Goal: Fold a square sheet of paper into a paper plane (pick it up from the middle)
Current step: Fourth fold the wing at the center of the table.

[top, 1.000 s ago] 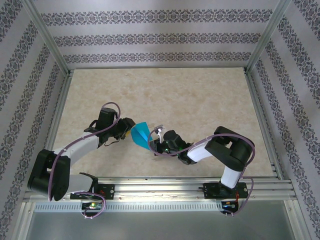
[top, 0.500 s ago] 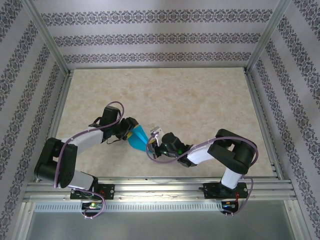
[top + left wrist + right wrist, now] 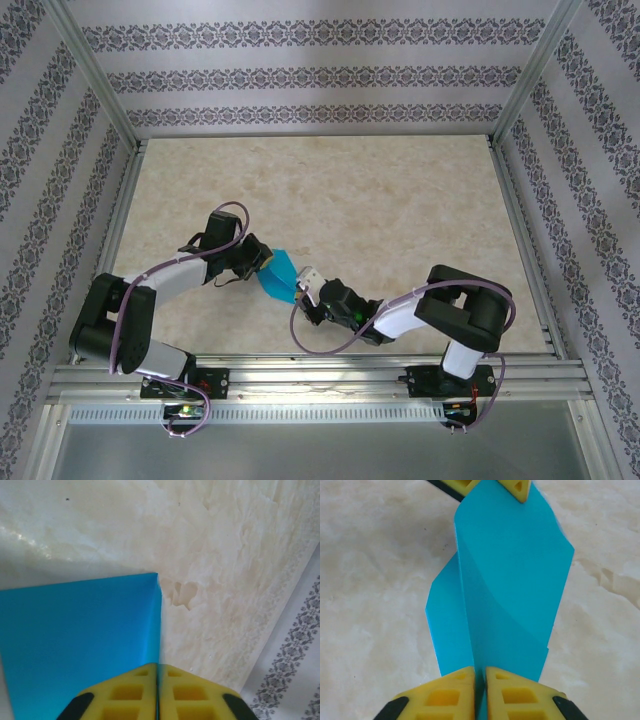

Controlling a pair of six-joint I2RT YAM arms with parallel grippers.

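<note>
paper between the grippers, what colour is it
The paper is teal-blue, clearest in the right wrist view.

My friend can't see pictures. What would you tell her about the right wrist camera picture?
A folded sheet of teal-blue paper stretches up the middle, pinched at the bottom by the right tool between its yellow fingers. At the top, the left tool pinches the far end. A pale marbled table lies behind.

No legible text, label or number anywhere.
</note>
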